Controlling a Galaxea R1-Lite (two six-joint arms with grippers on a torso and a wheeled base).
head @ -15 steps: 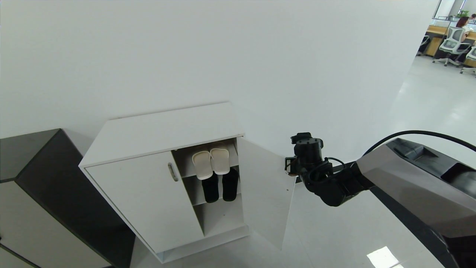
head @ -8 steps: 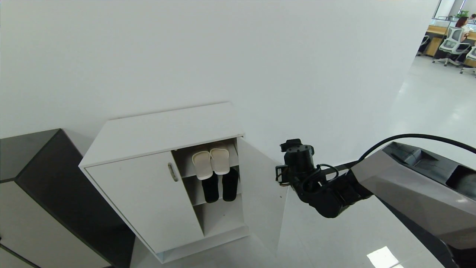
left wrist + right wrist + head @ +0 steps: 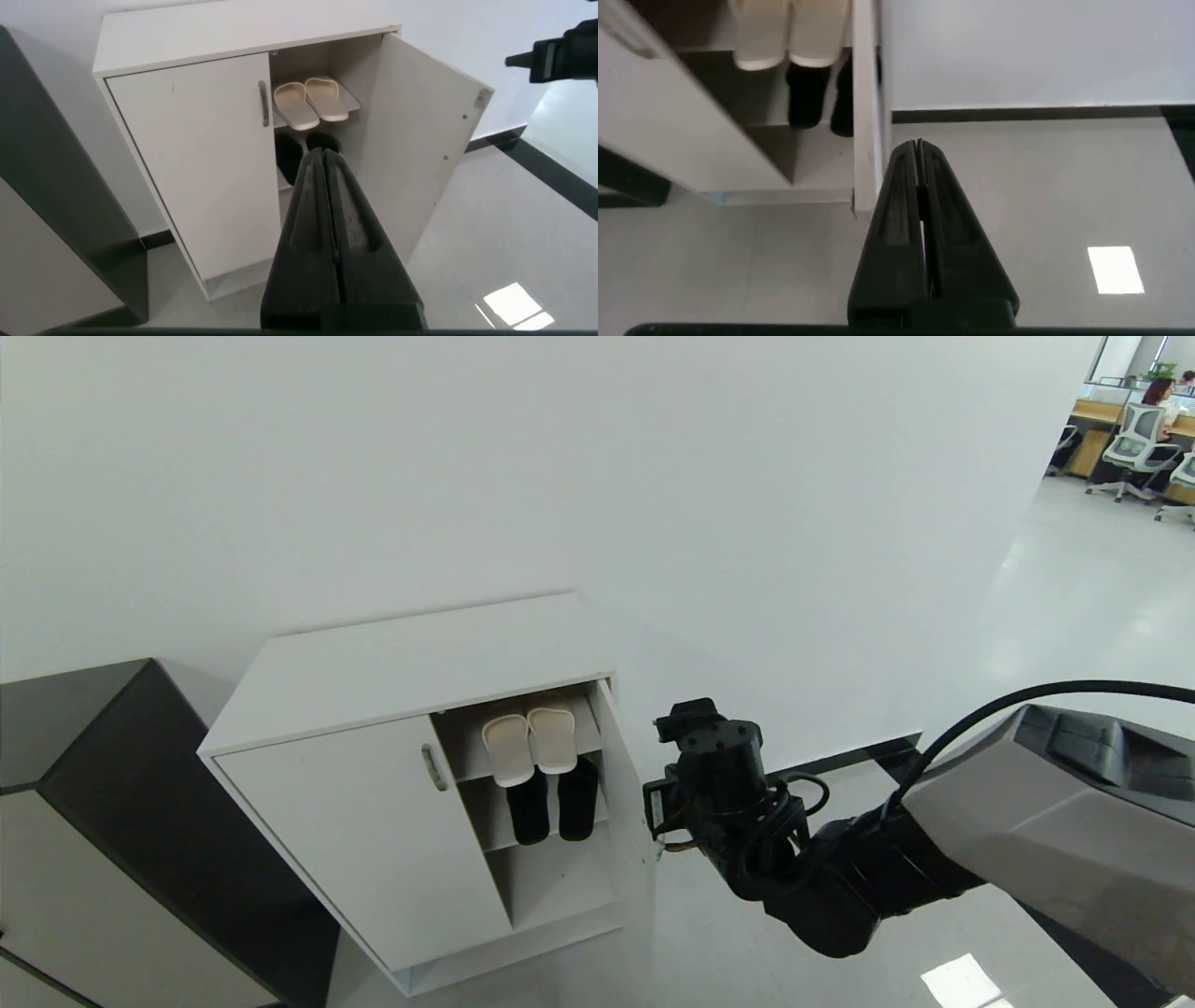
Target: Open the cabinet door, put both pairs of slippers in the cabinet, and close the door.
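The white cabinet [image 3: 411, 663] stands against the wall with its left door shut. Its right door [image 3: 627, 784] is partly open and stands nearly edge-on in the head view. White slippers [image 3: 529, 744] lie on the top shelf, black slippers [image 3: 553, 807] on the shelf below. My right gripper [image 3: 689, 721] is shut and sits close against the outer side of the right door; in the right wrist view this gripper [image 3: 920, 154] is just beside the door edge [image 3: 867, 112]. My left gripper [image 3: 324, 159] is shut and empty, held back in front of the cabinet [image 3: 187, 140].
A dark cabinet [image 3: 103, 803] stands to the left of the white one. Open glossy floor [image 3: 934, 915] lies to the right, with a black baseboard [image 3: 840, 756] along the wall. Office chairs [image 3: 1139, 443] stand far off at the back right.
My right gripper has moved left and slightly down, staying against the door's outer side. The right door has swung from wide open to nearly edge-on, towards the cabinet.
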